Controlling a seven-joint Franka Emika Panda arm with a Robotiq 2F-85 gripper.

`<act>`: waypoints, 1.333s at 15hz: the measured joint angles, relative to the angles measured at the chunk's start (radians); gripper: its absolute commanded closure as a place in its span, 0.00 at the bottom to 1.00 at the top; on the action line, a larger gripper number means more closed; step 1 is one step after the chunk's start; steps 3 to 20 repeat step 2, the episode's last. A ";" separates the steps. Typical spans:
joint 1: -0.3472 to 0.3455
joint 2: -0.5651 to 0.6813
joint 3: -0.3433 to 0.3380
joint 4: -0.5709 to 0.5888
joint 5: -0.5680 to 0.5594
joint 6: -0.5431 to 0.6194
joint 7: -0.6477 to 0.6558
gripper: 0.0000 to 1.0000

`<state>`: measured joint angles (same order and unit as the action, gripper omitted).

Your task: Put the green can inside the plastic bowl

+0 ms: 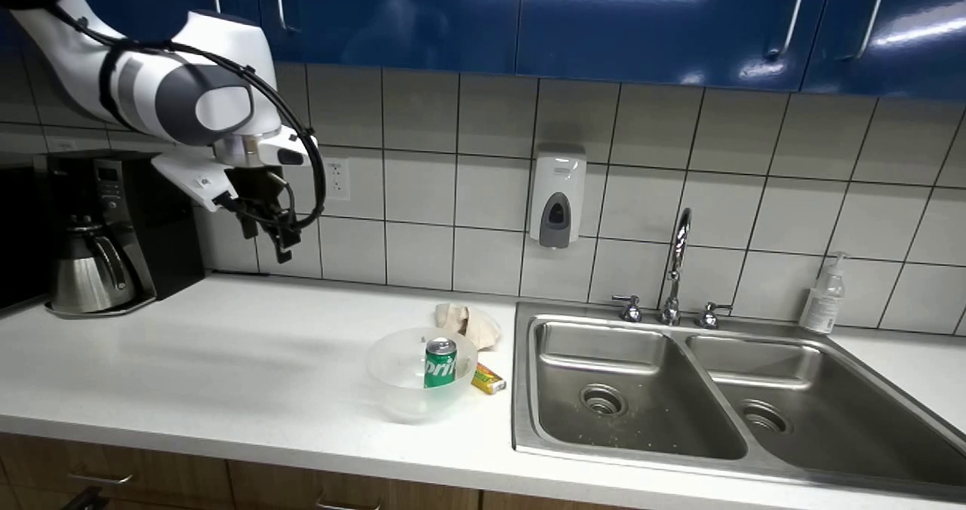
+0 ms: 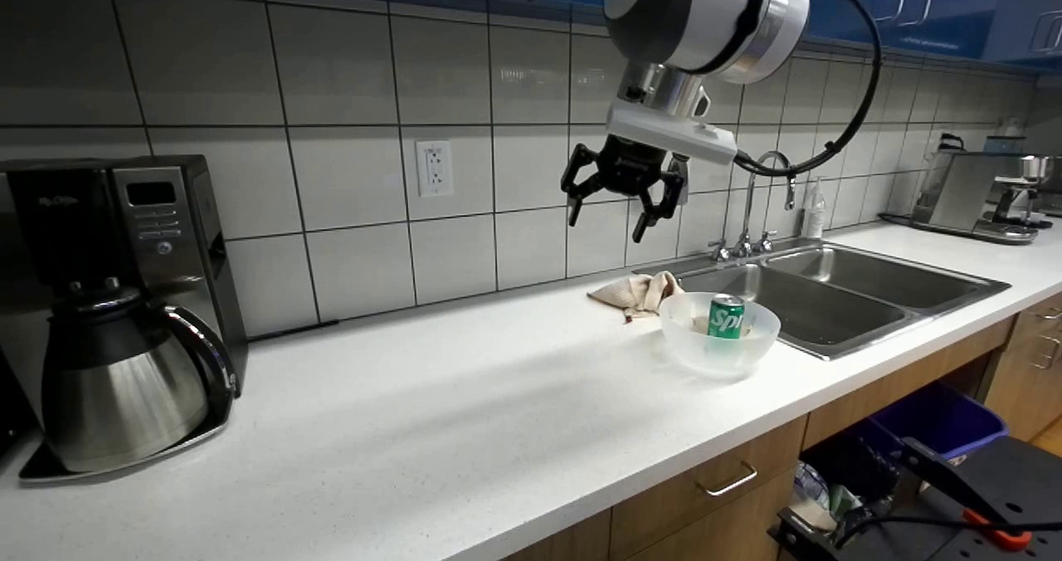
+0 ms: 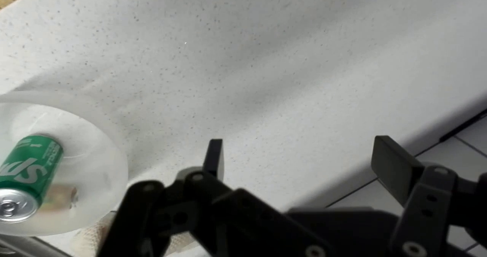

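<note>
In mid-air, the gripper hangs empty and spread wide, well apart from the can, which stands upright inside the bowl. The can should be stiff but smooth and perhaps slippery, best pinched around its sides. The white counter meets a sink and tiled wall.

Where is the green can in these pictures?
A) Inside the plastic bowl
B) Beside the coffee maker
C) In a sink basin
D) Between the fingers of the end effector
A, because both exterior views show the green can standing within the plastic bowl, while the open end effector hangs apart from them.
</note>
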<state>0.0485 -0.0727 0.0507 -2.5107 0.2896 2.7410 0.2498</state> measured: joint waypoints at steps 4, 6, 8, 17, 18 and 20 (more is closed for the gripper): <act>0.026 -0.043 0.010 -0.005 0.000 -0.051 0.001 0.00; 0.026 -0.043 0.010 -0.005 0.000 -0.051 0.001 0.00; 0.026 -0.043 0.010 -0.005 0.000 -0.051 0.001 0.00; 0.026 -0.043 0.010 -0.005 0.000 -0.051 0.001 0.00; 0.026 -0.043 0.010 -0.005 0.000 -0.051 0.001 0.00; 0.026 -0.043 0.010 -0.005 0.000 -0.051 0.001 0.00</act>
